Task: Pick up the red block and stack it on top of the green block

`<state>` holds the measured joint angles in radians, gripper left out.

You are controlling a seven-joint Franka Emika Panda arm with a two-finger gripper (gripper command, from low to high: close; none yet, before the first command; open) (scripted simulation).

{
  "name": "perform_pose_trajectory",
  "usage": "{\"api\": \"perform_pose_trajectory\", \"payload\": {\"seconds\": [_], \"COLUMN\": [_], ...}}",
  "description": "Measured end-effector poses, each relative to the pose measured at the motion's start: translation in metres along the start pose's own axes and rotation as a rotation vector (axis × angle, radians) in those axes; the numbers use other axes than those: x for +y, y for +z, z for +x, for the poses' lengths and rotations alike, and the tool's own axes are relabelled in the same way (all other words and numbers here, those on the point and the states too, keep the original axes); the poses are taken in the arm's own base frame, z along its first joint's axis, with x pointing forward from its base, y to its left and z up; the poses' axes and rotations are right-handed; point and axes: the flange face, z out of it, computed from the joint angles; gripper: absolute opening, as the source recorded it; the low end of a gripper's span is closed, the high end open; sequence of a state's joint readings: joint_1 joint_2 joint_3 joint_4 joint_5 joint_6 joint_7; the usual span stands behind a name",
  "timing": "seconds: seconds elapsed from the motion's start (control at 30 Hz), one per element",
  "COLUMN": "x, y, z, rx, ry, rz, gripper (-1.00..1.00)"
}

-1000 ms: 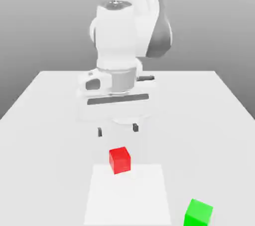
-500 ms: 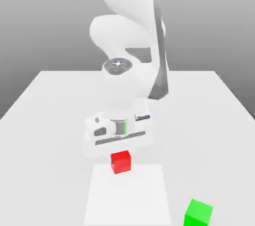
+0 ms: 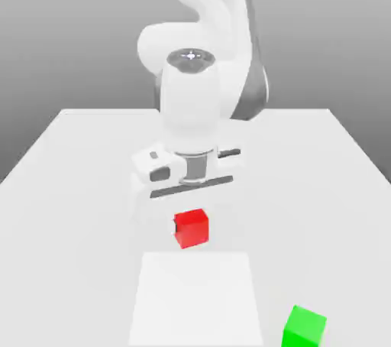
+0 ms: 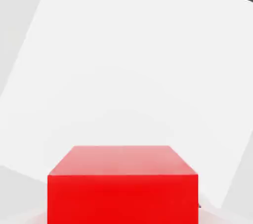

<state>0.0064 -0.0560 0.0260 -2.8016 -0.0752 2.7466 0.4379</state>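
The red block point(image 3: 191, 228) hangs just under the white hand of the arm, a little above the table, with my gripper point(image 3: 190, 216) shut on it. In the hand view the red block point(image 4: 122, 183) sits very close, between the jaws, with the table well below it. The green block point(image 3: 304, 328) rests on the table at the front of the exterior view's right, well apart from the red block and the hand.
A lighter white square patch point(image 3: 196, 299) lies flat on the white table point(image 3: 69, 185) in front of the held block, and appears beneath it as the patch point(image 4: 138, 70) in the hand view. The arm's body point(image 3: 198, 70) rises behind.
The hand came down over the red block and the jaws shut on it. Since half a second ago hand and block have risen off the table together.
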Motion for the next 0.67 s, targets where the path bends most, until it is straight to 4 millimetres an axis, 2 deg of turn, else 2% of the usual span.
{"api": "perform_pose_trajectory", "payload": {"seconds": [0.2, 0.4, 0.53, 0.57, 0.67], "x": [-0.08, -0.163, -0.176, -0.177, -0.177], "y": [-0.014, -0.022, 0.025, 0.034, 0.034], "z": [0.037, 0.058, 0.058, 0.058, 0.058], "rx": [0.004, -0.008, -0.011, -0.01, -0.01], "ry": [-0.117, -0.215, -0.229, -0.229, -0.229], "rz": [-0.001, 0.025, 0.029, 0.029, 0.029], "gripper": [-1.0, -1.0, -1.0, 1.0, 1.0]}}
